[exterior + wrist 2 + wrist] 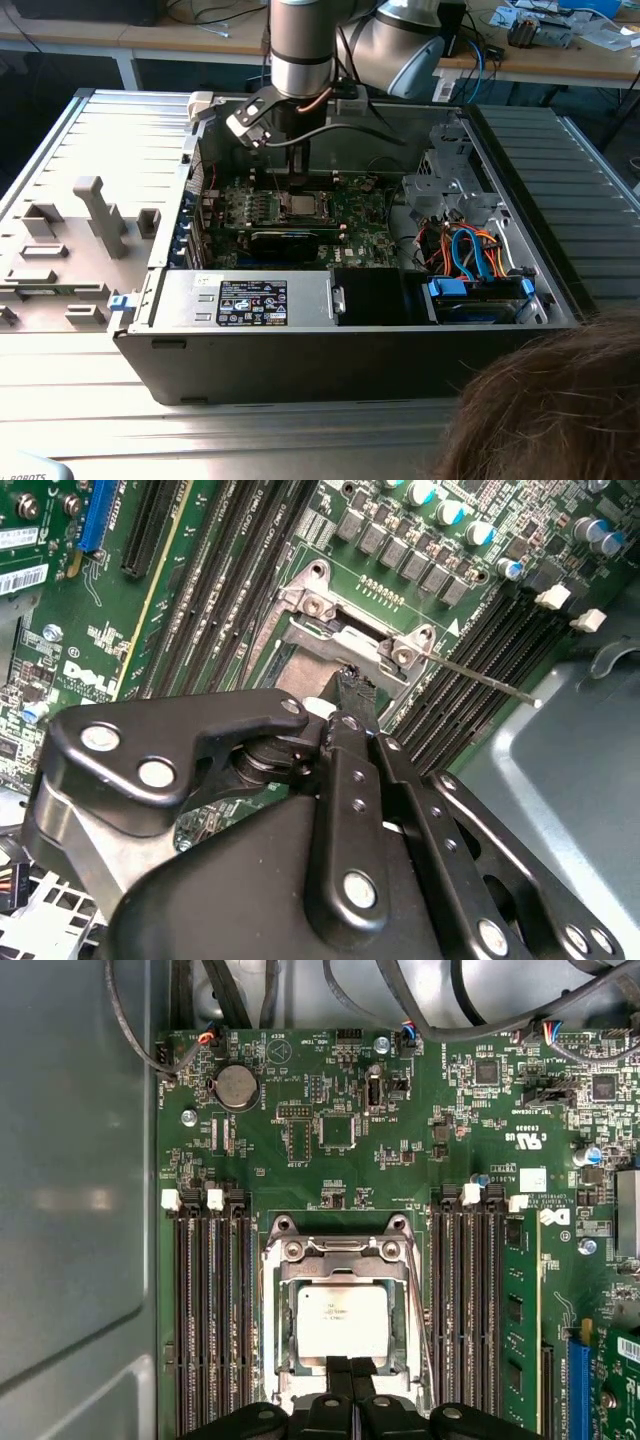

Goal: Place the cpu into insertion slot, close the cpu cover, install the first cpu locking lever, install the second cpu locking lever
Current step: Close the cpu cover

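The cpu lies flat in the insertion slot of the green motherboard, its silver top showing through the cut-out of the cpu cover, which lies down around it. My gripper is shut, its black fingertips together at the cover's edge and nothing between them. A thin wire locking lever stands up from the socket's hinge corner. In the exterior view the arm reaches straight down into the open computer case, the gripper just above the cpu.
Black memory slots flank the socket on both sides, with a green memory module further out. Cables hang along the board's edge. The grey case wall, a power supply, a drive cage and a person's hair are near.
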You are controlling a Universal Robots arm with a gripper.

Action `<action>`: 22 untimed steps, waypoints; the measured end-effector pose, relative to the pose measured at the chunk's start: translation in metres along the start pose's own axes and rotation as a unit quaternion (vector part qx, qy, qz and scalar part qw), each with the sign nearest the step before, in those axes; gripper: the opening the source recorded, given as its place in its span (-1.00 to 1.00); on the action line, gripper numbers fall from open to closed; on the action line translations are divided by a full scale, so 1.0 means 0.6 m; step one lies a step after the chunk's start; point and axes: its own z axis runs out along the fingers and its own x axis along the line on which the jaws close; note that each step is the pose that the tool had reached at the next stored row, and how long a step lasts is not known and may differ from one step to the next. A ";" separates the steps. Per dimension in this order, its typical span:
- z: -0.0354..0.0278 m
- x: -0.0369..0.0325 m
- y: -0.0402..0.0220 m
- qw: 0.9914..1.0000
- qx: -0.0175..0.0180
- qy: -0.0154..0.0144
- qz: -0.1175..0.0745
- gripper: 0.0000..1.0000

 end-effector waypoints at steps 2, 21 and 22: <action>0.000 0.000 -0.002 1.000 0.000 0.000 0.000 -0.79; 0.035 0.001 -0.008 1.000 0.000 0.000 -0.010 -0.79; 0.037 0.001 -0.008 1.000 0.000 0.000 -0.010 -0.79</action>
